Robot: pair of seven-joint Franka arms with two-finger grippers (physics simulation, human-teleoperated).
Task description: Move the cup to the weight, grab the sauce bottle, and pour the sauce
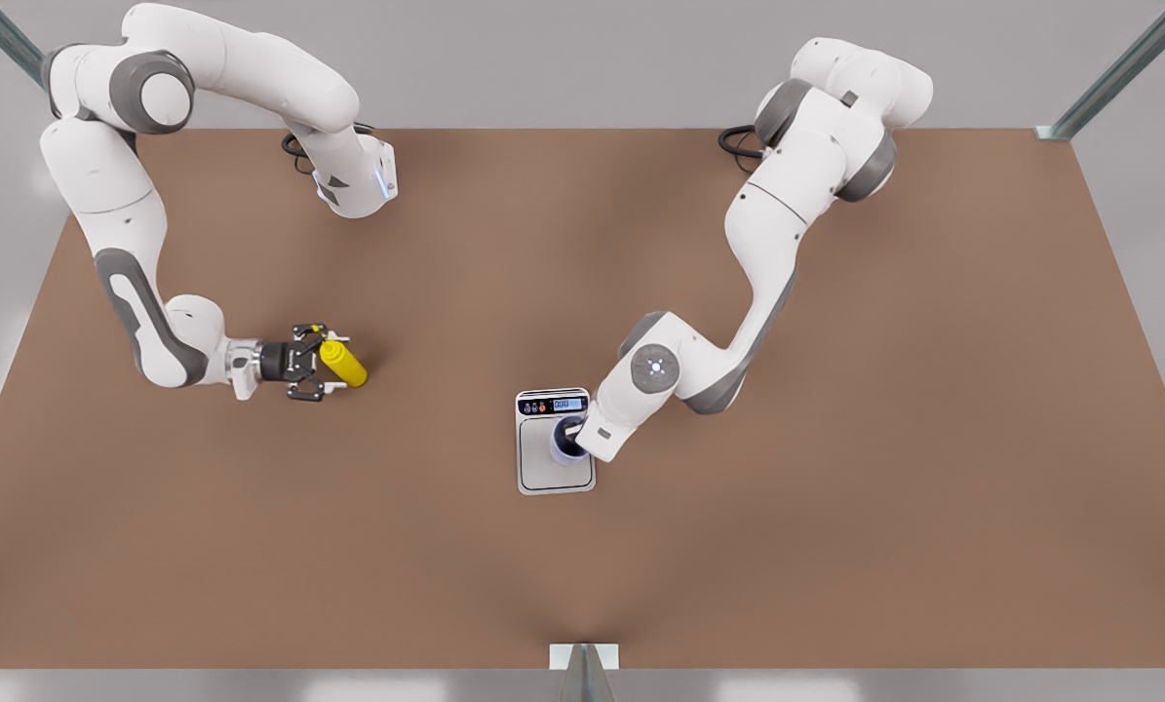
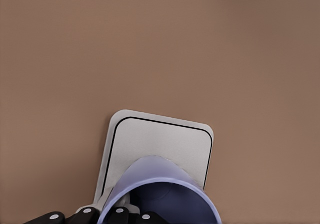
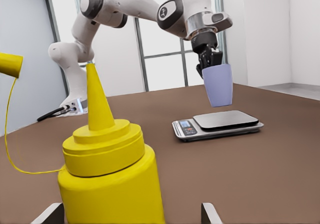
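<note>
The sauce bottle stands upright between the spread fingers of the right gripper, left of centre in the front view. The fingertips flank its body without clear contact — released, not yet grasping. Its thin nozzle points straight up, so the long axis is vertical; the body is bright yellow, with its cap tethered by a thin cord.

Farther off in the right wrist view, right of centre, the left gripper is clenched on the rim of the cup, a lavender tumbler held above the weight — apart from the steel plate, slightly tilted. The cup needs lowering straight down.
</note>
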